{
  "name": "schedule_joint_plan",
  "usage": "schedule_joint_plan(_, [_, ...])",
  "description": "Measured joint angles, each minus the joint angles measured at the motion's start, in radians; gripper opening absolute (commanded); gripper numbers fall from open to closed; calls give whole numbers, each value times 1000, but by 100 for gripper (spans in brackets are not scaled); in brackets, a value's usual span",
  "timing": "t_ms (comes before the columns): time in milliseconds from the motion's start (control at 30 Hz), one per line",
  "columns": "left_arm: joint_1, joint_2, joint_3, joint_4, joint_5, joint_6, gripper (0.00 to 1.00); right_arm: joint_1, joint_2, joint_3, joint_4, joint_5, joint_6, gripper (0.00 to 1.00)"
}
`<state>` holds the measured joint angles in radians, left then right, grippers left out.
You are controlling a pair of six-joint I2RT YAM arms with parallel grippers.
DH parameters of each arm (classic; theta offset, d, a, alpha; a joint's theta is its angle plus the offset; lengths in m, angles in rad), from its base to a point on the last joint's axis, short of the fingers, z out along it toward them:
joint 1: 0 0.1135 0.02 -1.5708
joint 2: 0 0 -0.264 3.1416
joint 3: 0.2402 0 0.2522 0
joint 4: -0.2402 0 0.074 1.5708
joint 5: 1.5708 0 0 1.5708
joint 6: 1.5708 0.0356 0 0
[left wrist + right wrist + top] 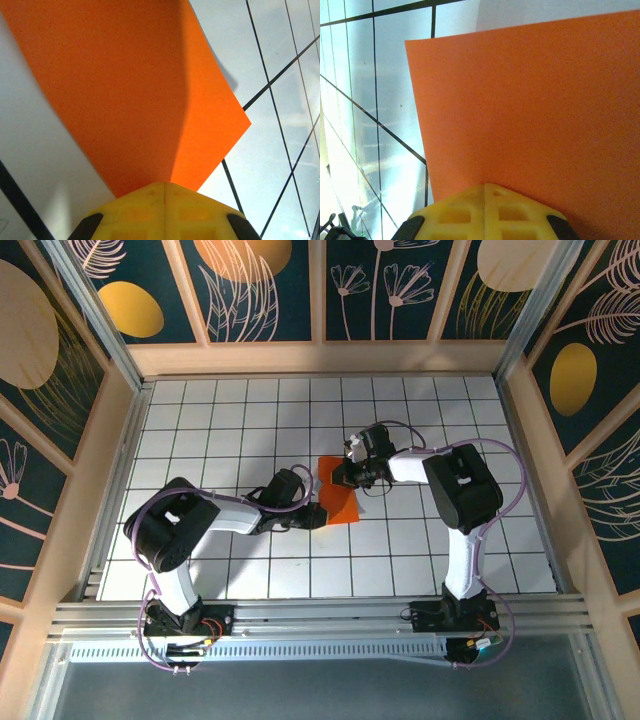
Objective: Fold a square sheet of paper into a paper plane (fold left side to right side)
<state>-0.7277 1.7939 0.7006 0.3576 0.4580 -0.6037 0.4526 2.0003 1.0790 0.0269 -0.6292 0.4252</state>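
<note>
The square sheet of paper (pixel 342 502) is bright orange and lies near the table's middle. From above it looks like a tall narrow strip, a little over one tile wide. My left gripper (pixel 318 512) is at its near left corner and my right gripper (pixel 343 478) is over its far part. In the left wrist view the yellow fingertips of the left gripper (pixel 165 184) are shut tight over the paper (pixel 130 90), hiding one corner. The right gripper (pixel 485 185) is also shut, its tip over the paper (pixel 535 110) near an edge. The paper's edges cast shadows on the tiles.
The white grid table (pixel 250 420) is boxed in by wooden walls (pixel 320 358) at the back and both sides. An aluminium rail (pixel 320 615) runs along the near edge by the arm bases. Bare tiles lie to the left and right of the paper.
</note>
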Motion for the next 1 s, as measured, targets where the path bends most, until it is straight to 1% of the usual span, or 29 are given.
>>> schedule_joint_plan(267, [-13, -9, 0, -16, -24, 2, 3, 0, 0, 0, 0, 0, 0, 0])
schedule_joint_plan(700, [-32, -50, -28, -60, -25, 2, 2, 0, 0, -2, 3, 0, 0, 0])
schedule_joint_plan(800, [-36, -72, -39, -85, -26, -3, 1, 0, 0, -2, 3, 0, 0, 0])
schedule_joint_plan(1000, [-30, -164, -47, -198, -32, -30, 0, 0, -1, -2, 4, 0, 0, 0])
